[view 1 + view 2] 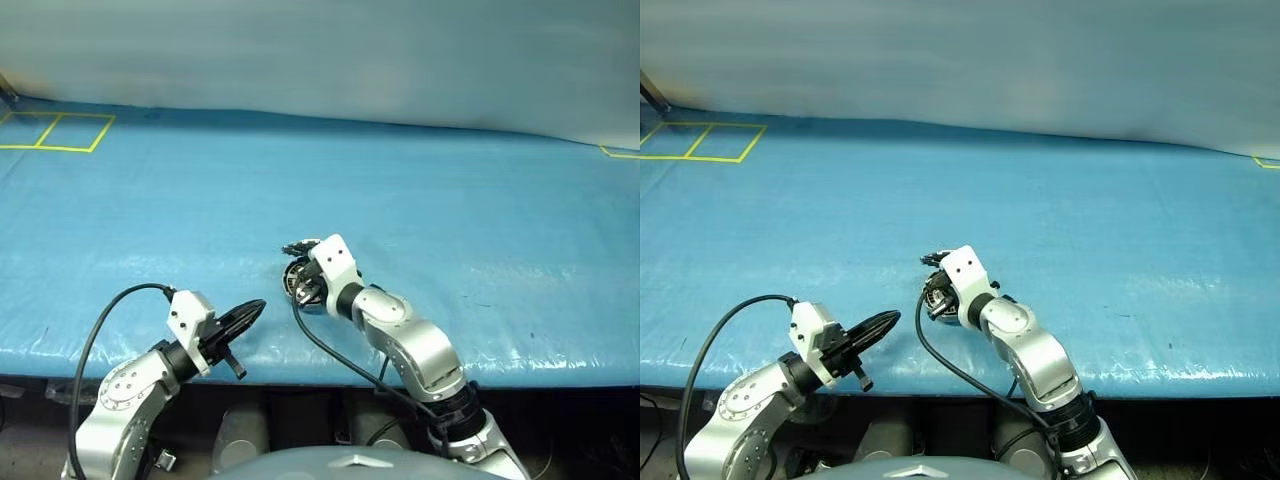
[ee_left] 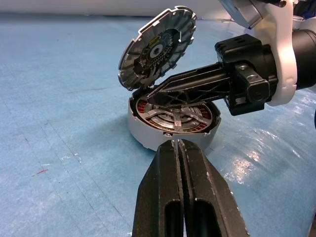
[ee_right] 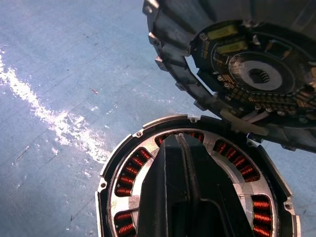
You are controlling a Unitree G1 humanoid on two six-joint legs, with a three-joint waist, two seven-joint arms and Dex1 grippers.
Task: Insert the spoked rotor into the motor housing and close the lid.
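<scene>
Two clenched tools, left tool (image 2: 177,144) and right tool (image 2: 154,94), empty, at the open-lidded motor housing (image 2: 143,133); no legible writing.

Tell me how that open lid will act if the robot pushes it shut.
The lid stands tilted up at the far rim of the housing, so a push should swing it down, not slide it. It looks like stiff metal and unlikely to bend. The right gripper lies beneath it and would likely block it.
</scene>
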